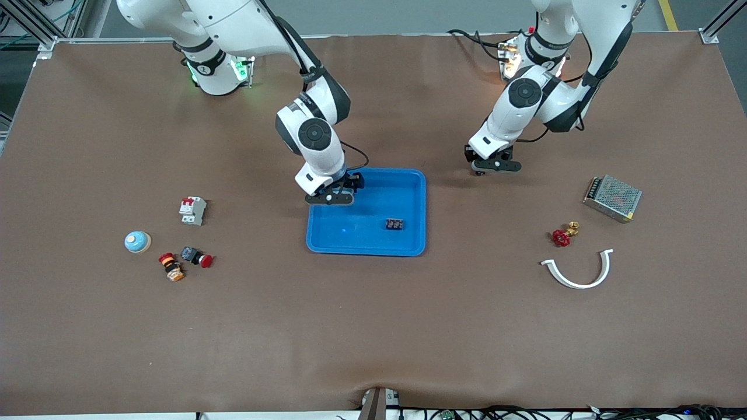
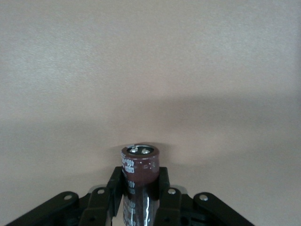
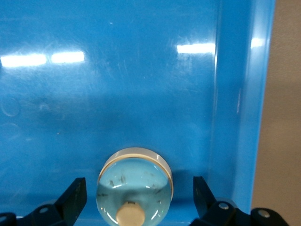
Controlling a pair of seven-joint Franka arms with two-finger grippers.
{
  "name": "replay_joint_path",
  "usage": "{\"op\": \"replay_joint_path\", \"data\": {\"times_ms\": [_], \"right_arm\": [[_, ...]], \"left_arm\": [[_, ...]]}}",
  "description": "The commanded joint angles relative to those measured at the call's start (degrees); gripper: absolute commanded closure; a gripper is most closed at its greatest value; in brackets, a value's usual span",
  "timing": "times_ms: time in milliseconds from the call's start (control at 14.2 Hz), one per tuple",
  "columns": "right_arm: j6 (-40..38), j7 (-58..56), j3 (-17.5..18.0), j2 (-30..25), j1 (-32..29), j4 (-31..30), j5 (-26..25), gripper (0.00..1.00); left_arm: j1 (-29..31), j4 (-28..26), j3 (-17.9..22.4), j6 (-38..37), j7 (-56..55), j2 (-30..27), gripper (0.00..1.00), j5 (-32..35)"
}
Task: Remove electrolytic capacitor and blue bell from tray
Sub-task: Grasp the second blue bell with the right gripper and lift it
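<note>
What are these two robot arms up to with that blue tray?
They are emptying the tray. The left gripper is shut on a brown electrolytic capacitor and holds it over bare table beside the tray, toward the left arm's end. The right gripper is down in the tray, its open fingers either side of a blue bell without gripping it yet. A small black part also lies in the tray.

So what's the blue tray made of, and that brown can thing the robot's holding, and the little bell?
The tray looks like glossy plastic: the lights glare off it. The capacitor, pinched in the left gripper, seems to be metal in a shiny brown printed sleeve, with a silvery top. The bell, between the open right gripper's fingers, has a polished blue dome, probably painted metal, and a cream button.
</note>
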Motion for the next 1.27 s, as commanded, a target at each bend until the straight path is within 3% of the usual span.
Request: {"op": "replay_joint_path", "data": {"times_ms": [0,283,353,565,706,777,1059,1201], "right_arm": [[0.9,0.76,-0.51,1.01,0.96,0.68,0.97,0.0],[1.07,0.76,-0.51,1.19,1.4,0.68,0.97,0.0],[1.07,0.76,-0.51,1.45,1.48,0.77,0.97,0.05],[1.07,0.76,-0.6,1.45,1.4,0.86,1.76,0.45],[0.99,0.76,-0.6,1.45,1.48,1.21,1.85,0.63],[0.99,0.76,-0.51,1.45,1.48,1.3,2.2,0.67],[-0.24,0.15,-0.51,0.75,0.79,2.35,2.29,0.67],[-6.8,-0.55,-0.51,-1.61,-1.06,3.92,2.29,0.67]], "left_arm": [[0.21,-0.39,-0.99,1.11,-0.12,0.08,1.0,0.14],[0.3,-0.21,-0.99,1.11,-0.03,0.26,1.0,0.14],[0.21,-0.21,-0.99,1.11,-0.03,0.26,1.0,0.14],[0.3,-0.21,-0.9,1.2,0.14,0.35,1.0,0.14],[0.3,-0.21,-0.9,1.2,0.23,0.35,1.0,0.14],[0.3,-0.21,-0.9,1.2,0.23,0.44,1.0,0.14],[0.3,0.14,-0.73,1.98,0.41,2.02,1.0,0.84],[0.39,0.4,-0.73,2.51,0.41,2.63,1.0,0.93]]}}
